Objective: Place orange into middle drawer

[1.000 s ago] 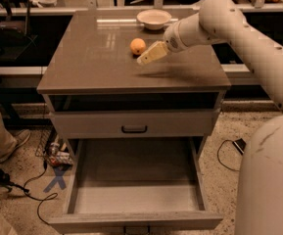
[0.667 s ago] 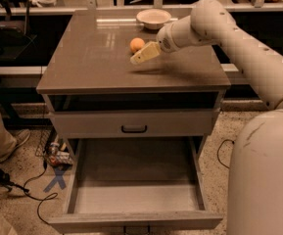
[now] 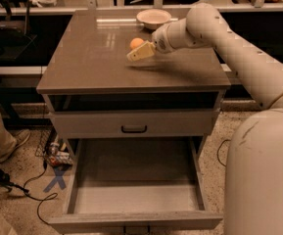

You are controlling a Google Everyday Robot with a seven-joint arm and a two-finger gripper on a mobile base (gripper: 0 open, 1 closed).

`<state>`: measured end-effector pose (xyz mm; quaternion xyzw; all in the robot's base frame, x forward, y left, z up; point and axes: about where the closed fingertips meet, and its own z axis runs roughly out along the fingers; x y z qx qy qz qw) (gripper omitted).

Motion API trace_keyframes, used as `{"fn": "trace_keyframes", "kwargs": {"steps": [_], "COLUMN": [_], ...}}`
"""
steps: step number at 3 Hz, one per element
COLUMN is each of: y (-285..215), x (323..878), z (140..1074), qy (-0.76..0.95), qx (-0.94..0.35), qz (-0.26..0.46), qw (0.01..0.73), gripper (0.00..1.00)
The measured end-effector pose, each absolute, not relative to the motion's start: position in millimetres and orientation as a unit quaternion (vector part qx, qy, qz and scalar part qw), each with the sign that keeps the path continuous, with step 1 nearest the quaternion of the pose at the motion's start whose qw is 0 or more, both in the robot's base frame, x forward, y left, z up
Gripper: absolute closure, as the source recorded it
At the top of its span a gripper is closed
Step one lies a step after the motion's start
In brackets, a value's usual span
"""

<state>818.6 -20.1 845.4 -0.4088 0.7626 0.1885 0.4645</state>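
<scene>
The orange (image 3: 136, 43) sits on the brown cabinet top (image 3: 92, 62), just in front of the white bowl. My gripper (image 3: 139, 53) reaches in from the right and hovers just in front of the orange, right beside it. The middle drawer (image 3: 133, 199) is pulled wide open below, with its plain grey floor bare. The drawer above it, with a black bar handle (image 3: 133, 129), is closed.
A shallow white bowl (image 3: 153, 17) stands at the back of the cabinet top. My arm (image 3: 239, 53) spans the right side. A person's leg and shoe (image 3: 1, 136) are at the left, with cables and clutter (image 3: 53, 153) on the floor.
My gripper has moved left along the cabinet top and closer to the orange. The orange, bowl and drawers have not moved.
</scene>
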Motion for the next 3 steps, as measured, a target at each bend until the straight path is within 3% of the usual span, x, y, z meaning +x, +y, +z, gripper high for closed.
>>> {"fn": "trace_keyframes", "kwargs": {"steps": [3], "y": [-7], "x": [817], "z": [854], "qy": [0.735], "qx": [-0.392], "qz": [0.23], "qw": [0.504], "gripper": [0.88]}}
